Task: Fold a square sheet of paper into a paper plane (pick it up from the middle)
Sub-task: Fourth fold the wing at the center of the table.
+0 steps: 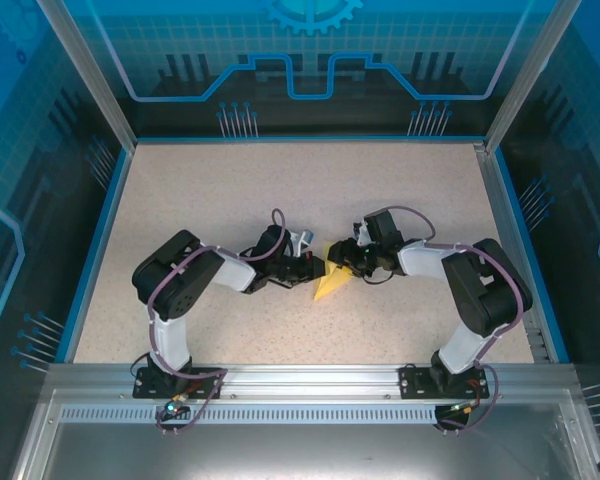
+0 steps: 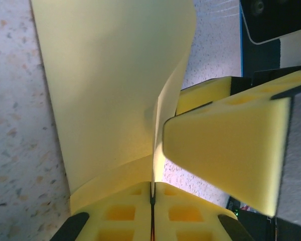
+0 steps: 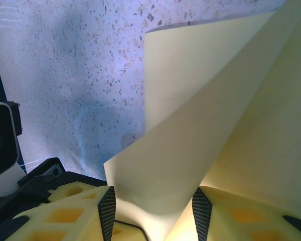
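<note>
- Left gripper [image 1: 315, 270] [image 2: 152, 197]: yellow foam-padded jaws fully closed, pinching a lower edge of the thin pale-yellow square sheet of paper [image 1: 330, 283] [image 2: 115, 75].
- Right gripper [image 1: 346, 262] [image 3: 153, 203]: jaws partly apart, straddling a folded section of the sheet [image 3: 190, 125]; firm contact cannot be confirmed.
- Sheet is partly folded and raised between both grippers, at the centre of the speckled beige table [image 1: 230, 200].
</note>
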{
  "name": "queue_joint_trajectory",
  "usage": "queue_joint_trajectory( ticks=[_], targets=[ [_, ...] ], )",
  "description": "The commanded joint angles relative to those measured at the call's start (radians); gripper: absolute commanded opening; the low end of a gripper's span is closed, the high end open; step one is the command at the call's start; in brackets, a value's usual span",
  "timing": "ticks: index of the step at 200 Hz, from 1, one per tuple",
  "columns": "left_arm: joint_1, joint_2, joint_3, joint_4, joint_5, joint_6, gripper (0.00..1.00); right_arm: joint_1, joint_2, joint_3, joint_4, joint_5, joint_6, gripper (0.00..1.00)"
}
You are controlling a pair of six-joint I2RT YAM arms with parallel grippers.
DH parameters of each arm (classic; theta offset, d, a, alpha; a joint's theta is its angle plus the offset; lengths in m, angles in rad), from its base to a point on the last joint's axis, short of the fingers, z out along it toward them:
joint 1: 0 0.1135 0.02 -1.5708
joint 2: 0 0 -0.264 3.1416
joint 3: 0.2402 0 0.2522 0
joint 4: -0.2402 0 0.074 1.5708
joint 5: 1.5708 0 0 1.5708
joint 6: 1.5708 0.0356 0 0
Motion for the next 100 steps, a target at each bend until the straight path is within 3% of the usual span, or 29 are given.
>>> queue_joint_trajectory(
  ticks=[1,100],
  targets=[
    [-0.003,0.039,0.029,0.036,0.046,0.021,0.09,-0.005,0.026,0.025,-0.053,0.004,-0.016,0.46],
    [-0.003,-0.033,-0.036,0.023,0.04,0.033,0.35,-0.005,0.057,0.038,-0.134,0.08,0.021,0.4]
  ],
)
